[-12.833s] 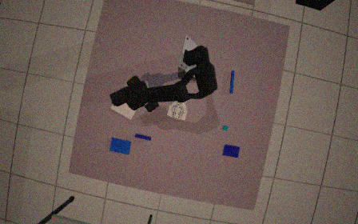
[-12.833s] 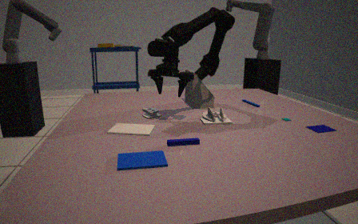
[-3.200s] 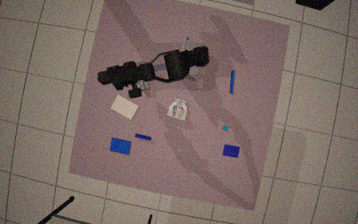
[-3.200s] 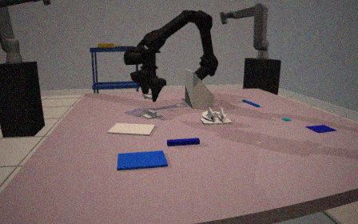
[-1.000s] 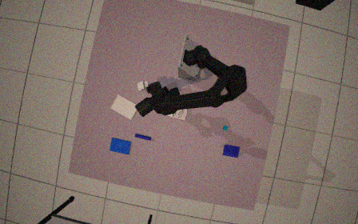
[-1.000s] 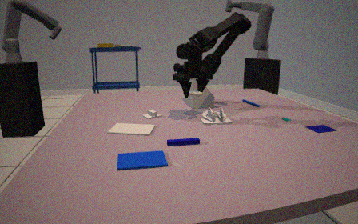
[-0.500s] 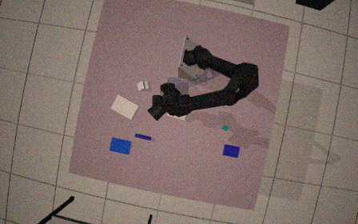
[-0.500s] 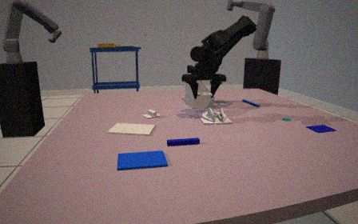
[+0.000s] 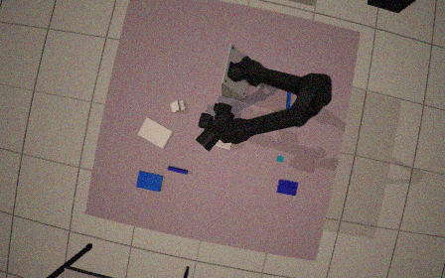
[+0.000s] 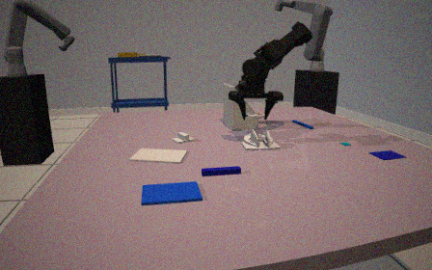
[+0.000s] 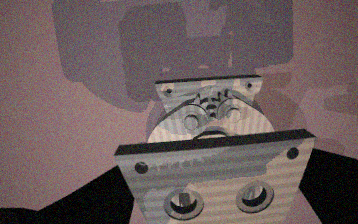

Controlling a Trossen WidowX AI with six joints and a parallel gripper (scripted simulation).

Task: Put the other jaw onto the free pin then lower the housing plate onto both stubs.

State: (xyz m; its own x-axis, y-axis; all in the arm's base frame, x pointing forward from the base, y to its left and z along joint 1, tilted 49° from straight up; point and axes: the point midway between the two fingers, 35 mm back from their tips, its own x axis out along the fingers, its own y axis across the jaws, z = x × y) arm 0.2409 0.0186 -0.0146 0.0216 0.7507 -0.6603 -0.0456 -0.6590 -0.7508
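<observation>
My gripper (image 10: 256,117) is shut on the housing plate (image 11: 215,185) (image 10: 255,116), which spans between the black fingers in the wrist view, its two round holes facing the camera. The plate hangs above the white base (image 10: 262,147) (image 9: 224,146) (image 11: 253,93), clear of it. On the base lie two pale jaws, the left jaw (image 11: 167,127) and the right jaw (image 11: 257,120), each around a round stub, the left stub (image 11: 192,121) and the right stub (image 11: 233,113). Their teeth (image 11: 212,106) meet in the middle; the exact mesh is hard to tell. The held plate hides the jaws' near ends.
A grey-white bracket (image 9: 235,89) (image 10: 233,116) stands behind the base. A small white block piece (image 9: 178,105) (image 10: 183,137), a cream slab (image 9: 155,133) (image 10: 159,155), a dark blue bar (image 9: 178,170) (image 10: 221,171) and a blue slab (image 9: 150,181) (image 10: 172,193) lie to the left and front.
</observation>
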